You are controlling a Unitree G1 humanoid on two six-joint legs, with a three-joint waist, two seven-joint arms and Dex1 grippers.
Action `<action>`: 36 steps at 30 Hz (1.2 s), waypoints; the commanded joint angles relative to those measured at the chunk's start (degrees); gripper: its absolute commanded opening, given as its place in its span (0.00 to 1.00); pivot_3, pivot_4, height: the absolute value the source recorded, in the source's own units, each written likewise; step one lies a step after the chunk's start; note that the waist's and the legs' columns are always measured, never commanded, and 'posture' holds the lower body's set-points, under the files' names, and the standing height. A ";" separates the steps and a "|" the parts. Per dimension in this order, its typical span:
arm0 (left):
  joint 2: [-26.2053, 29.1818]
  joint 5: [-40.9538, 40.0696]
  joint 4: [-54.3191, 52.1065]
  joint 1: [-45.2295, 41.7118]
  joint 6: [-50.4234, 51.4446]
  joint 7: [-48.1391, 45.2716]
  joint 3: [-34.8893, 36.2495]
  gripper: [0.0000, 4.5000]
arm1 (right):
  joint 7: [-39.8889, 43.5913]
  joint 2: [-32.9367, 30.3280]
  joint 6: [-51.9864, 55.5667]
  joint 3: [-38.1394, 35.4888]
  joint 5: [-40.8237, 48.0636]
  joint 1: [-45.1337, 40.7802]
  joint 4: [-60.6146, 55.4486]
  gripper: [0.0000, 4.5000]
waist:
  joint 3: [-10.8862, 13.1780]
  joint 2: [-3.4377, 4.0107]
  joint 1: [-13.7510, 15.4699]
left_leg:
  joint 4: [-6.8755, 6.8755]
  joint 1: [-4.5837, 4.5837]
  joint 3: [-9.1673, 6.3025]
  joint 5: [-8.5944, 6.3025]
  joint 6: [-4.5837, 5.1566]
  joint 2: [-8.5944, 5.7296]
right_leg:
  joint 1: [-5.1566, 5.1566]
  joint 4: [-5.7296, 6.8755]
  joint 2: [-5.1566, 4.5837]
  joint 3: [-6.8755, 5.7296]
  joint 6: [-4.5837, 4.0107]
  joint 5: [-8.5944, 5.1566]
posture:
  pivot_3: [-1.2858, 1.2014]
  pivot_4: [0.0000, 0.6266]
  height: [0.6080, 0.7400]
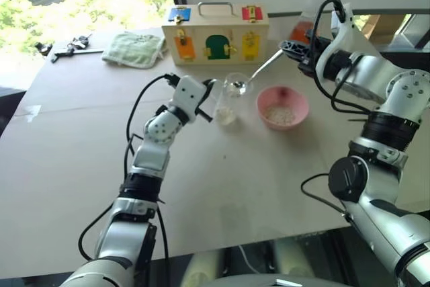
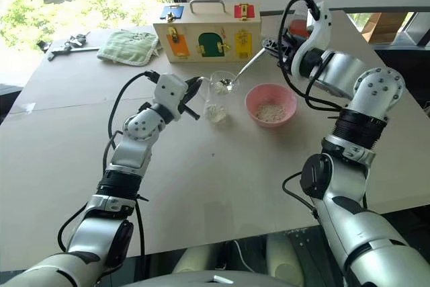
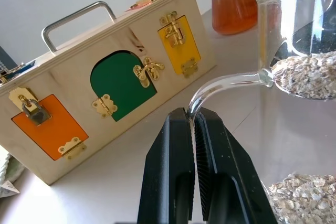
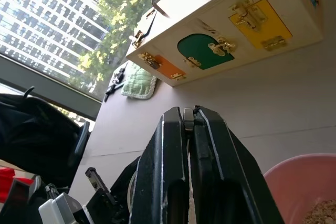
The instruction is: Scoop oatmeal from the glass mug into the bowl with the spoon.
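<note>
Our left hand (image 3: 191,145) pinches the glass mug (image 1: 228,99) handle steady while our right hand (image 1: 290,50) pinches the spoon (image 1: 259,72), full of oatmeal (image 3: 307,74), rising up out of the mug.

Right tool (image 4: 188,129) clamped on spoon (image 4: 188,118), pink bowl (image 4: 304,187), wooden box (image 4: 231,30)

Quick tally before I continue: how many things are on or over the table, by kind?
Glass vessels: 2, mug and flask
Bowl: 1
Spoon: 1
Wooden latch box: 1
Green cloth: 1
Dark metal items at the far left corner: 1 cluster, too small to split
Total: 7
</note>
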 commanded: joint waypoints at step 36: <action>-3.97 -4.97 3.60 0.14 -6.51 2.03 3.62 0.01 | -21.87 -1.39 -9.29 -3.78 26.81 1.25 2.45 0.00 | 0.00 0.00 -0.05 | 0.00 0.00 0.06 0.01 0.02 0.01 | 0.00 0.01 0.00 0.04 0.00 0.00 | 0.52 0.24 1.00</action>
